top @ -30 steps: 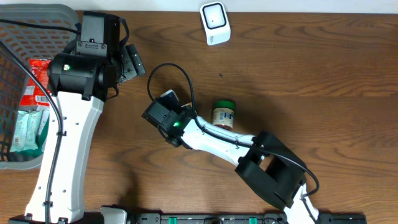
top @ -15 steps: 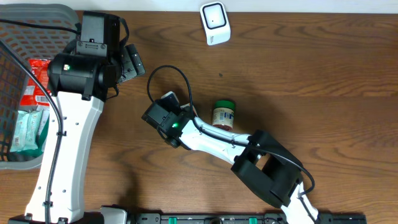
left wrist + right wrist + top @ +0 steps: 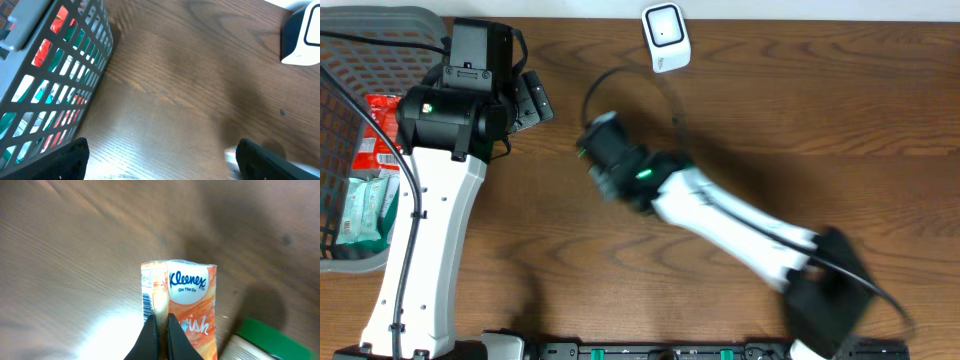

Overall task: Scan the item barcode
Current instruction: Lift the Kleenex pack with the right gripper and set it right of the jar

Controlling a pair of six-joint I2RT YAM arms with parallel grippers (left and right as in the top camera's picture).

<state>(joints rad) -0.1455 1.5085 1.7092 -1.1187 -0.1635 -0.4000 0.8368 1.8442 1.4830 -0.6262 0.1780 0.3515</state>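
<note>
**On the table: right tool clamped on a tissue pack, left tool idle and wide**

Overhead view.
- Across the wooden table [image 3: 840,110], the right arm [image 3: 730,215] runs from the lower right corner to mid-table. It is blurred, so its tool tip and load cannot be made out here.
- White scanner [image 3: 665,37]: top edge, just above and right of that arm's wrist, apart from it.
- Left arm [image 3: 425,240]: white, along the left side. The left gripper [image 3: 532,100] points right, beside a grey basket [image 3: 380,25].
- The basket holds packets [image 3: 365,205], red and pale green.

Left wrist view.
- Two dark fingers [image 3: 65,160] stand at the bottom corners of the frame with bare wood between them. The jaws are spread wide and hold nothing.
- Basket wall at upper left, with red and green wrappers showing through the mesh.
- Scanner at the upper right edge, partly cut off.

Right wrist view.
- Right gripper [image 3: 160,332]: jaws pressed together, pinching the lower edge of an orange Kleenex tissue pack [image 3: 187,292].
- The pack stands upright in the grip and is sharp against the blurred wood behind it.
- Barcode [image 3: 146,300]: a narrow strip on the pack's left side face, only partly readable.
- Jar [image 3: 262,337] with a green lid: bottom right corner, just beside the pack. Whether they touch cannot be told.
</note>
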